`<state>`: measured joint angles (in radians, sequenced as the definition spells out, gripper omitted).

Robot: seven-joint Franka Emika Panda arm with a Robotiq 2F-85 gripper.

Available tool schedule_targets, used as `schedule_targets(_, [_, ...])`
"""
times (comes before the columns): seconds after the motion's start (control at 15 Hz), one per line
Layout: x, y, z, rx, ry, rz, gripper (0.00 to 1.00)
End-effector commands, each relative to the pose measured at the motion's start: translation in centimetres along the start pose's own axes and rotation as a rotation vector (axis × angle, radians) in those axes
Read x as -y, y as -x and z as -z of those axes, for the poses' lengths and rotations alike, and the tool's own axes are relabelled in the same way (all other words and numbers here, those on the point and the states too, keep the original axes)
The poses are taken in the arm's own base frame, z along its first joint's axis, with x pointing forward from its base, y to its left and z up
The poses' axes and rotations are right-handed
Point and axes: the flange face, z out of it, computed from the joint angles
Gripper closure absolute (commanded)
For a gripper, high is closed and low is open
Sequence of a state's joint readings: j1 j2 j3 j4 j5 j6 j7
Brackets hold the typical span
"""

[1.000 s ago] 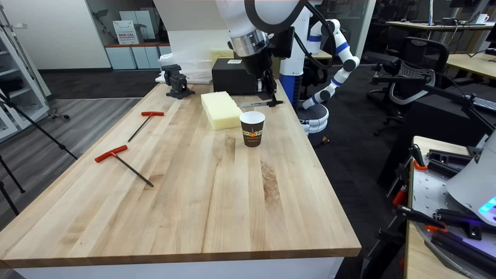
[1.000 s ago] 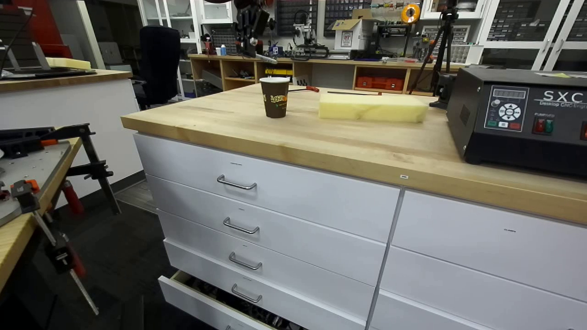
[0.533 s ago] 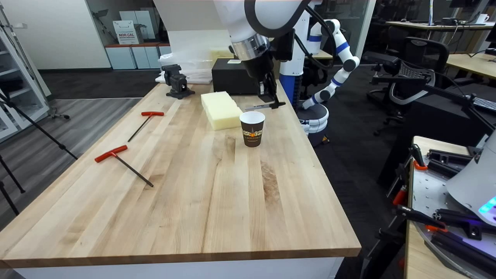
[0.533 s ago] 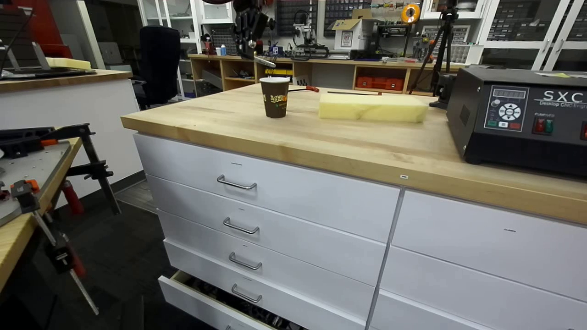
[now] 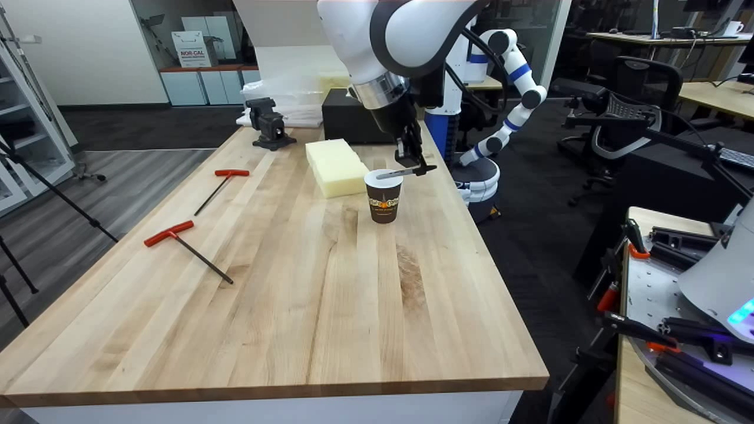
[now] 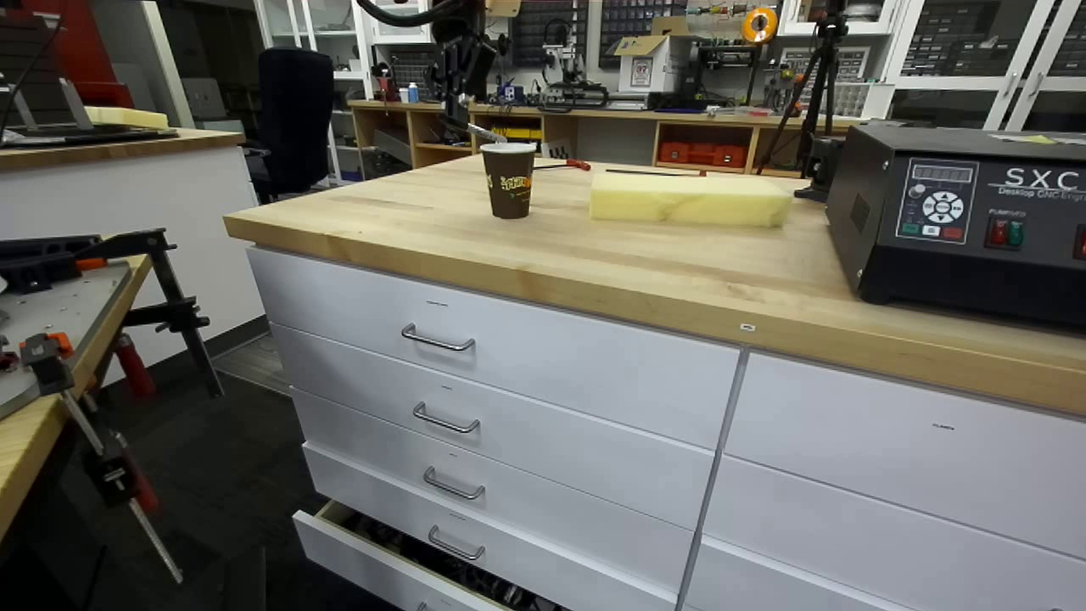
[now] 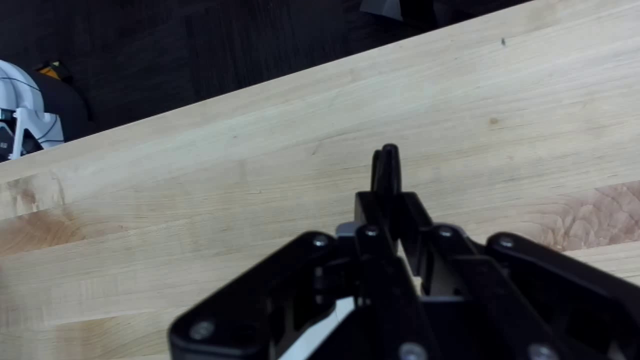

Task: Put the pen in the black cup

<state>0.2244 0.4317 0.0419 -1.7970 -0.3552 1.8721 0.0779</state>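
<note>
The butcher-block workbench [image 5: 283,330] holds 2 red T-handle hex keys [image 5: 171,233] and a yellow foam block [image 5: 337,169]. The Robotiq gripper [image 5: 420,169], almost closed, clamps the grey pen [image 5: 393,174]; in an exterior view its free end overlaps the mouth of the upright dark-brown paper cup [image 5: 383,203].

in both exterior views, the top edge is cutting off the robot arm [image 5: 350,41]; in an exterior view, the gripper [image 5: 420,169] is blending with the pen [image 5: 394,174], their boundary being too small for tracing. in an exterior view, the black box [image 6: 976,255] is running beyond the right edge, and the wall of the black cup [image 6: 510,187] is hiding its floor. in the wrist view, the gripper is covering most of a white shape [image 7: 322,330].
</note>
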Motion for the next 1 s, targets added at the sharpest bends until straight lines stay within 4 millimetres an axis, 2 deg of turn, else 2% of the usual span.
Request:
schedule_targets(0.0, [-0.2,-0.6,-0.1,0.016,0.027,-0.003,0.95])
schedule_targets(0.33, [-0.7,-1.2,0.0,-0.002,0.026,-0.019,0.95])
schedule_targets(0.4, [-0.9,-1.4,0.3,-0.018,0.026,-0.027,0.82])
schedule_targets(0.47, [-0.9,-1.4,0.8,-0.051,0.018,-0.04,0.59])
schedule_targets(0.67, [-1.2,-1.9,2.2,-0.155,0.001,-0.073,0.5])
schedule_targets(0.93, [-1.4,-2.5,4.1,-0.339,-0.024,-0.108,0.24])
